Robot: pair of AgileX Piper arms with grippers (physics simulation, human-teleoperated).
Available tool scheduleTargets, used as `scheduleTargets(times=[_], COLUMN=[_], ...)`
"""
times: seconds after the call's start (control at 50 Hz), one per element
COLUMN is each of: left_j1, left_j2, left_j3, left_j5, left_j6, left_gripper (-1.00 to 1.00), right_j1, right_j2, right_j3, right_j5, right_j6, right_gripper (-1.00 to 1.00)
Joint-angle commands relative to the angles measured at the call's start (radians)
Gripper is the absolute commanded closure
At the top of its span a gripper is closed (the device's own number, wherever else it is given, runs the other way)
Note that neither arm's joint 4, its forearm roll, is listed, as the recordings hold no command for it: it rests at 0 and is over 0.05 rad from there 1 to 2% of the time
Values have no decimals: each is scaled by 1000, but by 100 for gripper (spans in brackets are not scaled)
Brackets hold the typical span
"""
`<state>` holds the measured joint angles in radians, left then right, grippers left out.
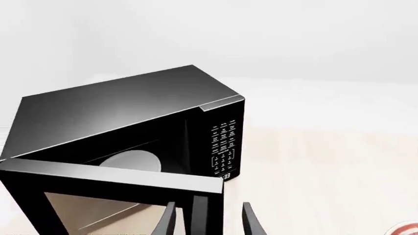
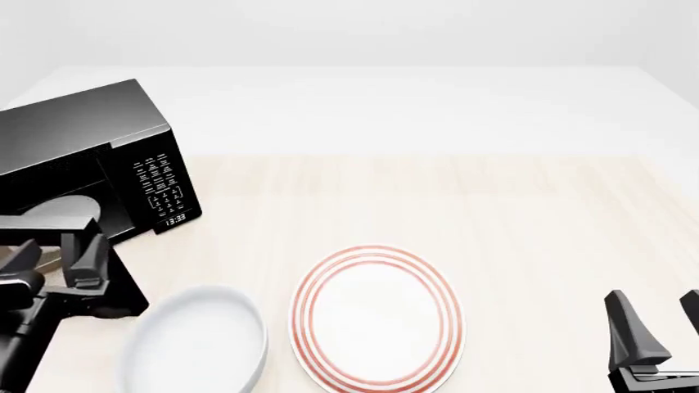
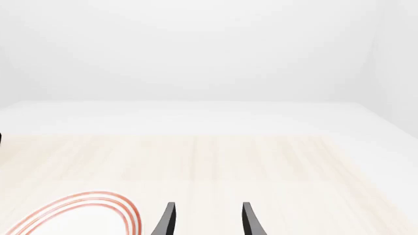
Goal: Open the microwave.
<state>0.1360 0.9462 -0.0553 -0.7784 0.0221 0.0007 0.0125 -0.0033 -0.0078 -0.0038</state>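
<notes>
The microwave (image 1: 117,107) is a glossy black box at the table's left (image 2: 77,147). Its glass door (image 1: 111,176) is swung well out, and the round turntable (image 1: 130,160) shows inside. The keypad (image 1: 223,147) is on the front's right side. In the left wrist view the door's vertical handle (image 1: 199,215) stands between the spread fingers of my left gripper (image 1: 209,224), which is open around it (image 2: 55,258). My right gripper (image 2: 660,327) stands open and empty at the near right, far from the microwave (image 3: 207,221).
A white plate with red rings (image 2: 377,319) lies at the near middle of the wooden table (image 2: 525,213), its edge showing in the right wrist view (image 3: 78,213). A plain white dish (image 2: 196,348) lies left of it, close to the left arm.
</notes>
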Motion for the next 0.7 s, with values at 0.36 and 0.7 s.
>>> scheduleTargets(times=[0.36,0.7], left_j1=[11,22], left_j2=[-419,-595], left_j3=[-50,-146], left_j5=[414,649], left_j6=[14,32], left_gripper=[-100,-100], right_j1=[0,0], right_j2=[0,0], right_j3=[0,0], right_j5=[0,0], right_j6=[0,0], right_gripper=[-100,-100])
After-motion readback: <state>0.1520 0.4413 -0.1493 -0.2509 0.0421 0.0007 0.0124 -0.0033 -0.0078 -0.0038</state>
